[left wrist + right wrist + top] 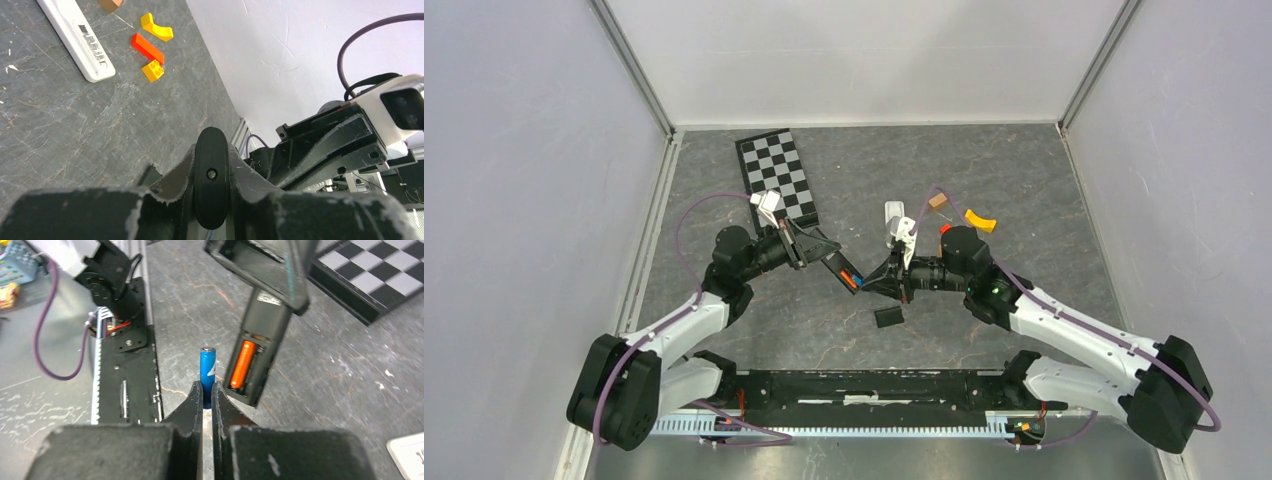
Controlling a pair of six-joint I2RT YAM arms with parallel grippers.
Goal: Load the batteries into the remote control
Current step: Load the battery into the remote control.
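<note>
Two arms meet over the middle of a grey stone-patterned table (1024, 170). The left gripper (822, 256) has its jaws clamped on the upper body of a black remote (261, 335), which is held off the table and tilted, with its open battery bay facing the right wrist camera. An orange battery (243, 364) lies lengthwise in the left slot of that bay (the slot beside it is in shadow and its contents cannot be made out).

The right gripper (207, 390) has its jaws closed on the lower end of a blue battery (207, 364). The battery stands out straight beyond the fingers (195, 405), metal cap foremost. It sits just beside the remote's open end, level with the orange battery, and a narrow gap shows between the two.

In the top view, a small black rectangular piece (889, 317) lies flat on the table just below the two grippers. A checkerboard (777, 178) lies behind the left arm. A white remote (75, 37) lies further back, with a brown block (110, 4), a curved yellow block (156, 27), a red block (147, 48) and a small yellow block (153, 71) near its end.
</note>
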